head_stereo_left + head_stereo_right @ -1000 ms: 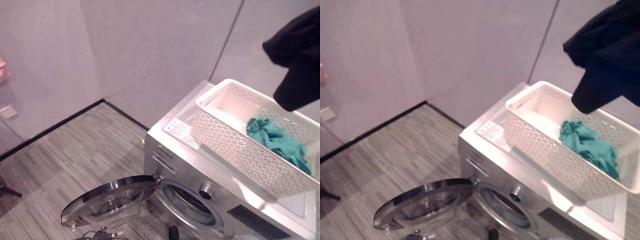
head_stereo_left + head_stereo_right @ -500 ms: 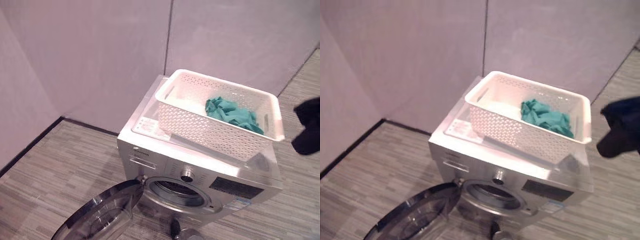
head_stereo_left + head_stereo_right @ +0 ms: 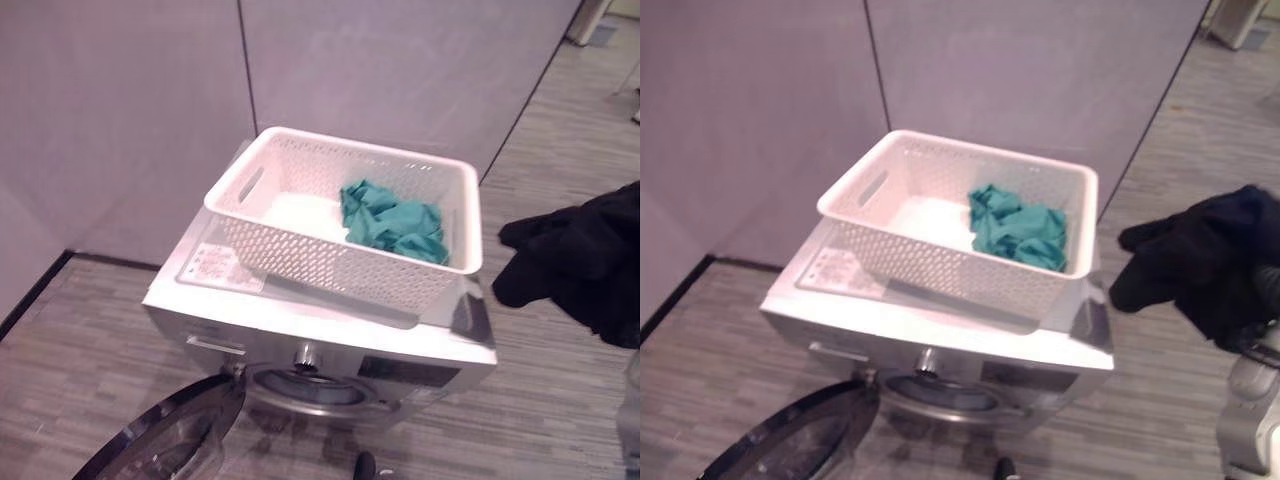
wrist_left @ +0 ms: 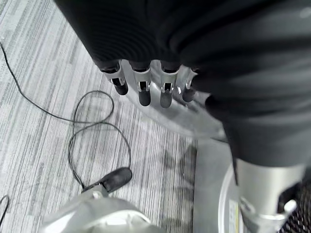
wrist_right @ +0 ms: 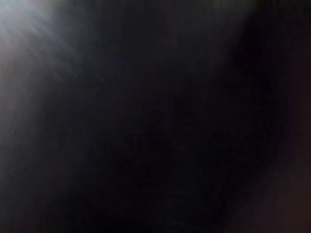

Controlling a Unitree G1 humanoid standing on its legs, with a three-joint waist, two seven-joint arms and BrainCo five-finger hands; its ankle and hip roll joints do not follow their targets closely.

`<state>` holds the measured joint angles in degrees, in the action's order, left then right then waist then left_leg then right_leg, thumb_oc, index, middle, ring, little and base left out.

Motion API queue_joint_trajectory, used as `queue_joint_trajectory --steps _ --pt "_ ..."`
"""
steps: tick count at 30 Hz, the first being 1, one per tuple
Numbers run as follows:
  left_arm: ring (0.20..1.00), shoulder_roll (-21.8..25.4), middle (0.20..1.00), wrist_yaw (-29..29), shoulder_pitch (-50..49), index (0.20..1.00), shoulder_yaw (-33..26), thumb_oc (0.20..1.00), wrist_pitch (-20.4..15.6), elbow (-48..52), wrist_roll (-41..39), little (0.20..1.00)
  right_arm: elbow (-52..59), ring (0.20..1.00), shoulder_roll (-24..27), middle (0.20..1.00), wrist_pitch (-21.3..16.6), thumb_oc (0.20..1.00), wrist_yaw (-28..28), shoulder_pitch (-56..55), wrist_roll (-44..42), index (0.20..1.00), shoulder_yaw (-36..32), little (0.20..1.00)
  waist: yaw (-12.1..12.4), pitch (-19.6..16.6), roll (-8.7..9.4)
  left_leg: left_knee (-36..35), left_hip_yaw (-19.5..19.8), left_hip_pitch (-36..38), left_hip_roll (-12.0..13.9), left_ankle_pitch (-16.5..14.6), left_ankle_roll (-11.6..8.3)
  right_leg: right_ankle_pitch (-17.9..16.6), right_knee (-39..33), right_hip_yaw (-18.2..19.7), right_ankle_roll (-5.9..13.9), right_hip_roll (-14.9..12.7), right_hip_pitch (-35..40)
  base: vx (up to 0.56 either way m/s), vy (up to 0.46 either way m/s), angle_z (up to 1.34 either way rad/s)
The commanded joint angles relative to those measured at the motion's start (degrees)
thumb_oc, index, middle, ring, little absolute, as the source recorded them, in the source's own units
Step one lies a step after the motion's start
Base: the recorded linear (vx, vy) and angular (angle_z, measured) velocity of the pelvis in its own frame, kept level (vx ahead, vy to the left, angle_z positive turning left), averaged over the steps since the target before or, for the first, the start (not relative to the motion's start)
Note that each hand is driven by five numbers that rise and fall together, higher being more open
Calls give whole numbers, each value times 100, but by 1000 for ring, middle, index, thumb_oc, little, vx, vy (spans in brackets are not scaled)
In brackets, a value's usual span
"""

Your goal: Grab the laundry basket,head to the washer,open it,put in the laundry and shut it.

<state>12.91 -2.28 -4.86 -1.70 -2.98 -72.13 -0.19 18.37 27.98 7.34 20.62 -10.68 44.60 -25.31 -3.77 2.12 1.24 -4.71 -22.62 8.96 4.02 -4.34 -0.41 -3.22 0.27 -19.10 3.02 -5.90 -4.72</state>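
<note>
A white perforated laundry basket (image 3: 300, 255) sits on top of the silver washer (image 3: 230, 305). A crumpled teal cloth (image 3: 392, 222) lies in the basket's right half. The washer's round door (image 3: 170, 445) hangs open at the lower left, and the drum opening (image 3: 300, 385) shows beside it. A black garment (image 3: 1215, 265) hangs in the air to the right of the washer, about level with the basket. It covers my right hand and darkens the right wrist view. My left hand (image 4: 141, 82) hangs low over the floor, fingers straight and holding nothing.
Grey-purple wall panels (image 3: 380, 70) stand close behind the washer. Striped wood-look floor (image 3: 560, 410) stretches to the right of the machine and in front of it. The dark tip of my left thumb shows below the drum opening.
The camera has swung round, so the washer now sits centre-left. The black garment has come down from above the basket's far right corner to beside the washer's right side.
</note>
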Motion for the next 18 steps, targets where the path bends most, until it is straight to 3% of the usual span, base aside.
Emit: queue_joint_trajectory --steps 1,5,11,14,18 --pt "1000 128 1000 -87 251 1000 -160 1000 -61 -247 -221 1000 146 200 -166 200 -365 200 -524 -535 -827 200 263 200 -39 -132 -27 366 -60 -377 -412 -703 596 -171 -80 214 861 -1027 585 -11 -70 -31" --pt "1000 145 1000 7 223 1000 -72 1000 -77 -186 -182 1000 -488 200 -317 200 -383 200 -1046 -1401 -1120 200 508 200 -208 -160 -48 190 -91 -338 -346 -580 491 -93 -209 158 810 -907 643 12 -48 -9" --pt "1000 84 1000 -1 245 1000 129 1000 -107 -95 -182 1000 -1002 200 -437 200 -465 200 -1336 -1928 -1173 200 739 200 -365 -132 -10 141 -114 -300 -300 -544 457 -49 -169 203 787 -845 600 2 -6 3" --pt "1000 92 1000 -1 394 1000 363 1000 -135 -87 -197 1000 -1791 200 -533 200 -631 200 -1776 -1779 -1779 200 1677 200 -363 -41 83 135 -154 -257 -284 -534 456 -42 -113 364 767 -798 513 -26 2 -8" --pt "1000 133 1000 -36 503 1000 492 1000 -179 -17 -182 1000 -2106 200 -510 200 -738 200 -1898 -1524 -1976 200 2168 200 -283 34 148 98 -93 -291 -283 -494 430 -58 -166 308 771 -802 514 -25 -3 -10"
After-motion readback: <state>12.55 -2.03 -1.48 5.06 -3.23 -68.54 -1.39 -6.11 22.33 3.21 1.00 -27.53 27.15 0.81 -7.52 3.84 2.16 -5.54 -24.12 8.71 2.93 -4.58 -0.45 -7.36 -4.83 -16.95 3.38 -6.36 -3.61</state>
